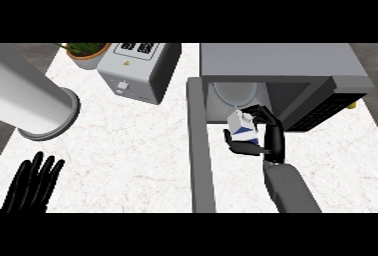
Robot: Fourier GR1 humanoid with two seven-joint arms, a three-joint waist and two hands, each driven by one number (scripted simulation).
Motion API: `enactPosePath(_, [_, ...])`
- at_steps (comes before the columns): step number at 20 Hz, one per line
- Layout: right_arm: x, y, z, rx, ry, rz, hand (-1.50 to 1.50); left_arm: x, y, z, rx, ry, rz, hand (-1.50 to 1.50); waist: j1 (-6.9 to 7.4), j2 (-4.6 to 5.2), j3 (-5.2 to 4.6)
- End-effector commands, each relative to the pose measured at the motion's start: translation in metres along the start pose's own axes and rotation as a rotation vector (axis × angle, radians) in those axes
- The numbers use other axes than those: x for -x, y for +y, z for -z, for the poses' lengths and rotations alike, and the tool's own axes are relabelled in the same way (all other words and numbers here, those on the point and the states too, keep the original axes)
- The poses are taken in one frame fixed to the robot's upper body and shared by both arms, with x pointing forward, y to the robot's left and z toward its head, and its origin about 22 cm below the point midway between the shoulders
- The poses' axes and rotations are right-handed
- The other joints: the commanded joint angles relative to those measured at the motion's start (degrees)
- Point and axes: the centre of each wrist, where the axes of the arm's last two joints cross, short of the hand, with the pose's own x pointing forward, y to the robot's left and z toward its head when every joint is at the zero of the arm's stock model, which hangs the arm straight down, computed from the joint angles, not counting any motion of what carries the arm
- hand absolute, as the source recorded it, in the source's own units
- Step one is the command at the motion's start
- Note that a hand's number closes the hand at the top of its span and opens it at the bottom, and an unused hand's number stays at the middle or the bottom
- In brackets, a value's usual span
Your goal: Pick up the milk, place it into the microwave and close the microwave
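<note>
A white milk carton (241, 126) with a blue mark is held in my right hand (263, 137), whose fingers and thumb curl round it. Hand and carton are just in front of the open microwave (295, 62), at the mouth of its cavity, where a round glass plate (235, 94) shows. The microwave door (198, 150) hangs open, stretching toward me along the left of my right forearm. My left hand (33, 184) rests open at the lower left edge, fingers up.
A grey toaster (138, 67) stands at the back, left of the microwave. A potted plant (88, 52) sits at the back left corner. A large white cylinder (33, 102) lies at the left. Bare marble counter (125, 160) spreads between the left hand and the door.
</note>
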Motion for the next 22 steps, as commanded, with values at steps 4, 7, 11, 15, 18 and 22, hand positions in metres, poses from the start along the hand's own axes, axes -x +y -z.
enactPosePath(4, [-0.004, 0.005, 0.053, 0.002, 0.035, -0.098, 1.5, 0.006, 0.008, 0.011, 0.005, -0.006, -0.027, -1.5, 0.51, 0.27, 0.03])
enactPosePath(7, [-0.002, 0.0, 0.066, -0.03, 0.053, -0.195, 1.5, 0.005, 0.015, 0.004, -0.005, -0.004, -0.008, -1.5, 0.64, 0.27, 0.02])
enactPosePath(11, [-0.011, 0.011, 0.096, 0.004, 0.078, -0.31, 1.5, 0.003, 0.015, 0.006, 0.027, 0.0, 0.002, -1.5, 1.68, 0.57, 0.05])
enactPosePath(15, [-0.006, 0.002, 0.108, 0.003, 0.086, -0.368, 1.5, 0.003, 0.008, 0.02, 0.039, 0.019, -0.032, -1.5, 2.03, 0.86, 0.1])
enactPosePath(18, [-0.011, -0.027, 0.131, 0.044, 0.095, -0.413, 1.5, 0.008, 0.001, 0.029, 0.05, -0.004, -0.015, -1.5, 3.12, 1.44, 0.16])
enactPosePath(22, [-0.006, -0.028, 0.129, 0.09, 0.092, -0.553, 1.5, 0.006, 0.008, 0.024, 0.044, 0.023, 0.043, -1.5, 4.18, 1.82, 0.18])
